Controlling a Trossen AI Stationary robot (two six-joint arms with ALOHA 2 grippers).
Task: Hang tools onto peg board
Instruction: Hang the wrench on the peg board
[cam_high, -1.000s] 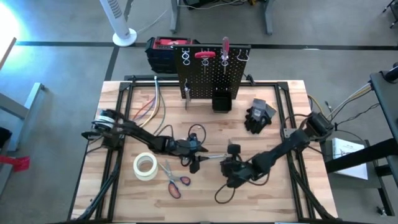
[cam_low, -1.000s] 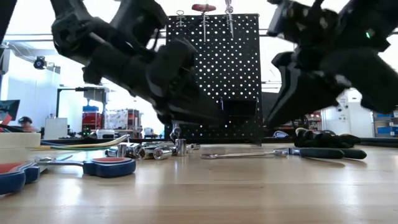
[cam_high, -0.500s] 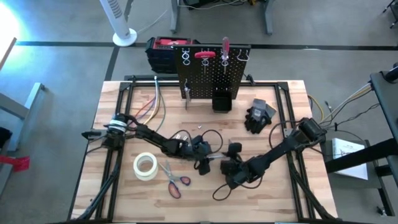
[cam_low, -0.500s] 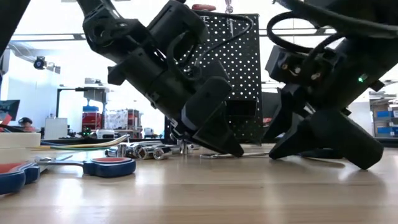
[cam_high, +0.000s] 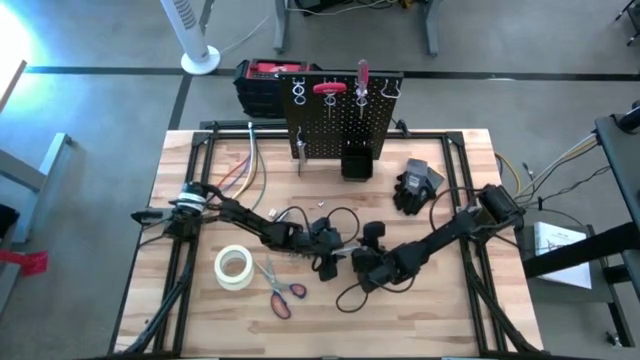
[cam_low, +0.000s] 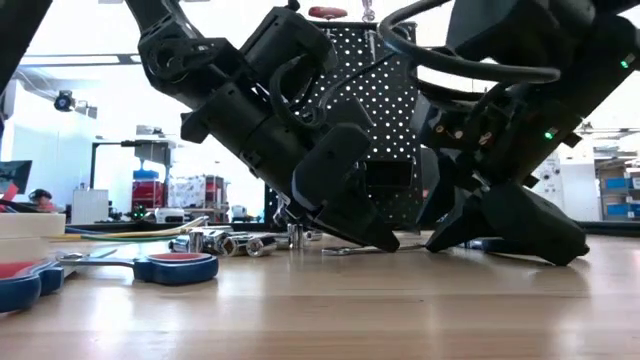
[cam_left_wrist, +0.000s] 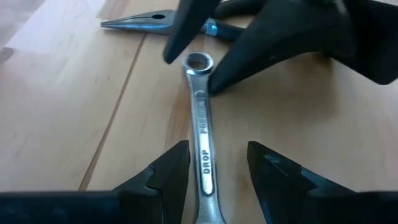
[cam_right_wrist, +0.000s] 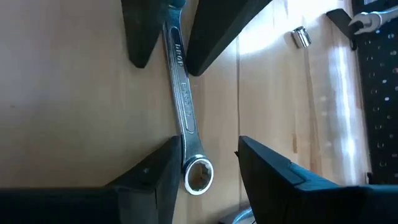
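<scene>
A silver combination wrench (cam_left_wrist: 203, 140) lies flat on the wooden table, and its ring end (cam_right_wrist: 198, 175) points toward my right arm. My left gripper (cam_left_wrist: 214, 152) is open and low at the table. Its fingers stand on either side of the wrench's shaft, apart from it. My right gripper (cam_right_wrist: 208, 146) is open and comes from the opposite side. Its fingers stand on either side of the ring end, apart from it. In the high view the two grippers (cam_high: 345, 255) meet at the table's middle. The black peg board (cam_high: 340, 125) stands at the far edge, and red-handled tools hang from its hooks.
Long-nose pliers (cam_left_wrist: 155, 22) lie just beyond the wrench. Red-handled scissors (cam_high: 280, 290) and a white tape roll (cam_high: 234, 267) lie near left. Small sockets (cam_low: 230, 242) lie left of centre. A black glove (cam_high: 418, 187) lies far right, and a toolbox (cam_high: 262, 80) stands behind the board.
Both grippers have come down to the table top. My left gripper has gone toward the table's right and now straddles the wrench's shaft. My right gripper has gone toward the peg board and now straddles the ring end. The wrench has stayed where it was.
</scene>
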